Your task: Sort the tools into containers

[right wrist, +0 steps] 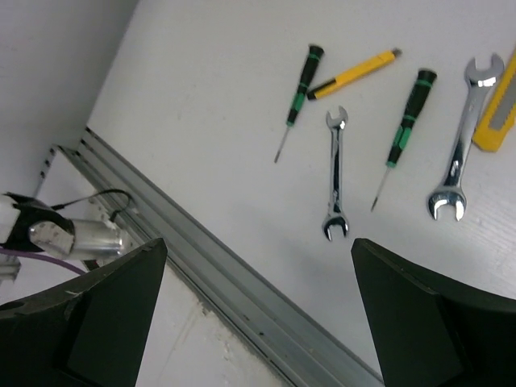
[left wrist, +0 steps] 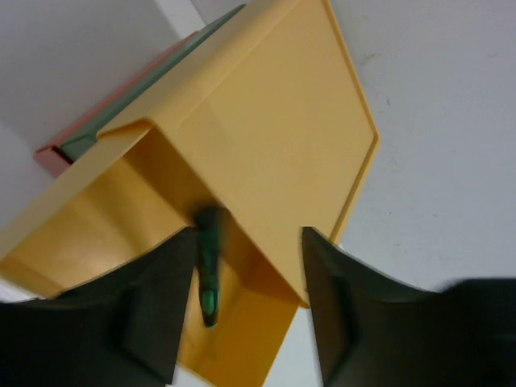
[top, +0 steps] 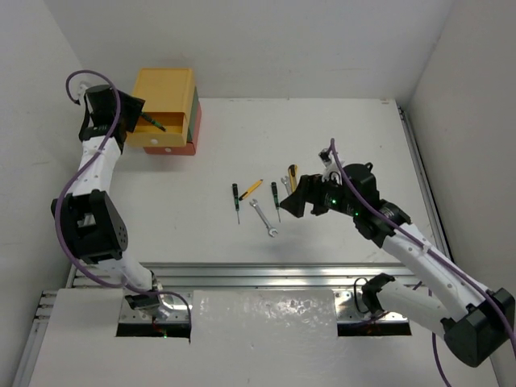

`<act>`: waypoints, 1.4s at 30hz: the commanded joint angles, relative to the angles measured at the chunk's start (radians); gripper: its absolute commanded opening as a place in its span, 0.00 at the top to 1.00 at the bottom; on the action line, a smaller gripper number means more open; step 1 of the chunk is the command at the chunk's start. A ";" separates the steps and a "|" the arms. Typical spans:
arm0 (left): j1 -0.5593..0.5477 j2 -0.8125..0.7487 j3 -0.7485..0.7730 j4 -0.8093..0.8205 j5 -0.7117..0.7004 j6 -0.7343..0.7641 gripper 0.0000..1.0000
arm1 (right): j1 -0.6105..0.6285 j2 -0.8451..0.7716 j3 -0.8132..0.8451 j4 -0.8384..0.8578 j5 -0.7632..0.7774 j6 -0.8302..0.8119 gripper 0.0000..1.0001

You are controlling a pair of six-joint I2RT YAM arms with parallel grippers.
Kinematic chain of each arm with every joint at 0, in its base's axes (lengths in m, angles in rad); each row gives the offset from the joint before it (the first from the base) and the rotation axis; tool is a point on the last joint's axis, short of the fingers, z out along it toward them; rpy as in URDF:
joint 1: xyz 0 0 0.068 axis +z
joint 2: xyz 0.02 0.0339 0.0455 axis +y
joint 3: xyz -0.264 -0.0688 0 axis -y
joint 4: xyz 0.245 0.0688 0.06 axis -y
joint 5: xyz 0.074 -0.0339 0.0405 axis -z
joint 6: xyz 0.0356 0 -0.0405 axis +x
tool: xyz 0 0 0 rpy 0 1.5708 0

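Note:
The yellow drawer (top: 165,93) tops the stack over the green drawer (top: 196,113) and the red-orange one (top: 193,139), and it is pulled out. My left gripper (top: 135,113) hovers open over it. A black-and-green screwdriver (left wrist: 208,274) sits loose in the drawer (left wrist: 266,145), close to the left finger. My right gripper (right wrist: 258,258) is open and empty above the table. Ahead of it lie two black-handled screwdrivers (right wrist: 300,85) (right wrist: 407,121), a small yellow utility knife, two silver wrenches (right wrist: 336,173) (right wrist: 461,145) and a larger yellow utility knife (right wrist: 500,113).
A grey metal rail (top: 266,274) runs along the table's near edge, below the right gripper (top: 294,201). White walls close in the left, back and right sides. The drawer stack stands in the far left corner.

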 commanded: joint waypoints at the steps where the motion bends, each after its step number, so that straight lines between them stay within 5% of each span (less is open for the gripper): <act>1: 0.005 -0.114 -0.056 0.104 0.036 -0.037 0.44 | -0.002 0.094 0.070 -0.063 0.036 -0.031 0.03; 7: 0.006 -0.278 -0.081 0.101 0.050 -0.017 0.12 | 0.034 0.473 0.301 -0.245 0.233 -0.057 0.04; 9: 0.005 -0.320 -0.053 0.071 0.058 0.014 0.12 | 0.044 0.596 0.366 -0.254 0.289 -0.060 0.12; 12: 0.005 -0.445 -0.064 0.023 0.107 0.099 0.09 | 0.064 0.732 0.435 -0.254 0.382 -0.055 0.45; 19: 0.003 -0.715 -0.309 0.017 0.295 0.238 0.08 | 0.083 0.973 0.610 -0.260 0.438 -0.071 0.58; 26: 0.000 -0.789 -0.466 -0.009 0.401 0.321 0.07 | 0.084 1.134 0.696 -0.285 0.474 -0.074 0.66; 29: -0.027 -0.794 -0.505 -0.020 0.407 0.359 0.07 | 0.086 1.156 0.687 -0.271 0.461 -0.072 0.69; 32: -0.055 -0.794 -0.547 -0.014 0.415 0.364 0.08 | 0.090 1.139 0.662 -0.245 0.438 -0.069 0.94; 34: -0.083 -0.803 -0.593 0.013 0.446 0.339 0.08 | 0.103 1.066 0.618 -0.225 0.429 -0.069 1.00; 38: -0.404 -0.779 -0.676 0.168 0.412 0.243 0.07 | 0.104 0.778 0.379 -0.034 0.184 -0.064 1.00; 42: -0.565 -0.748 -0.740 0.348 0.406 0.148 0.09 | 0.104 0.501 0.201 0.217 -0.127 -0.071 1.00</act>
